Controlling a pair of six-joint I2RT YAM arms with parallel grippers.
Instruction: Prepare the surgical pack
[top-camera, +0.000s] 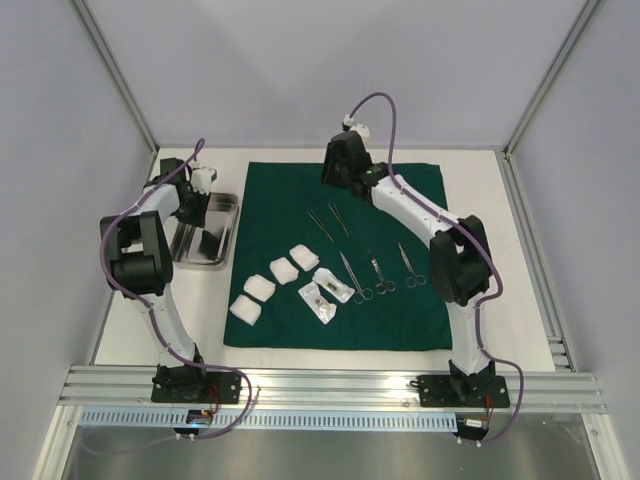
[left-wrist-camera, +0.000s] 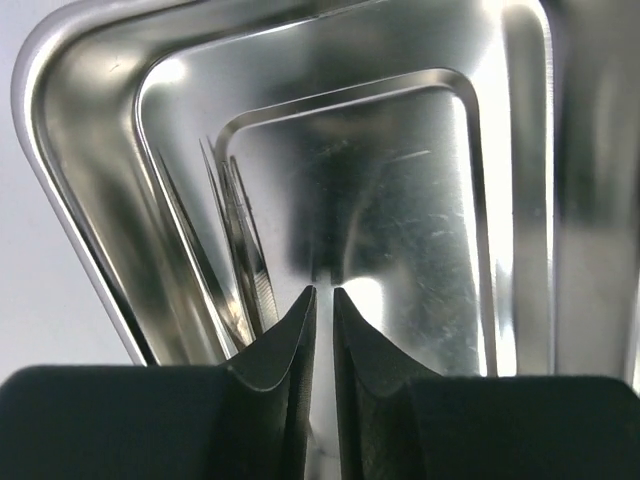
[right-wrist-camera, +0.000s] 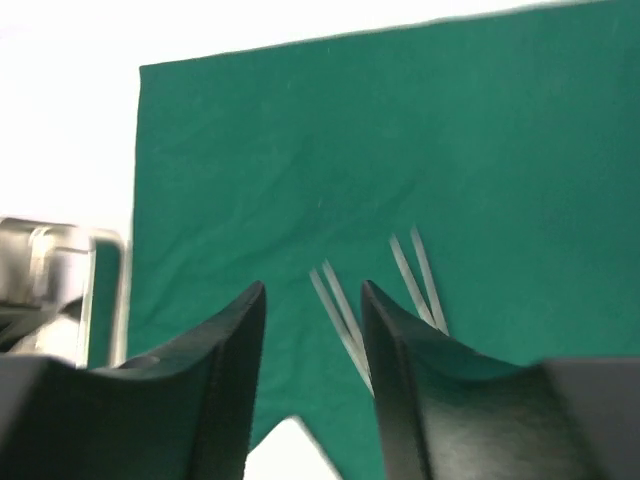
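The dark green cloth (top-camera: 400, 210) lies spread flat on the table. On it lie two tweezers (top-camera: 320, 223), three scissor-handled instruments (top-camera: 378, 270), several white gauze squares (top-camera: 284, 270) and two clear packets (top-camera: 333, 286). The steel tray (top-camera: 224, 205) stands off the cloth's left edge. My left gripper (top-camera: 202, 224) is down inside the tray (left-wrist-camera: 90, 180), fingers almost together with nothing between them (left-wrist-camera: 324, 292). A slim metal instrument (left-wrist-camera: 238, 250) lies by the tray's left wall. My right gripper (top-camera: 342, 180) hovers open above the cloth's back part, with the tweezers (right-wrist-camera: 340, 315) showing between its fingers (right-wrist-camera: 312, 290).
Bare white table surrounds the cloth. Grey enclosure walls and aluminium posts stand at the left, right and back. A metal rail runs along the near edge by the arm bases. One gauze square (top-camera: 244, 309) lies right at the cloth's left edge.
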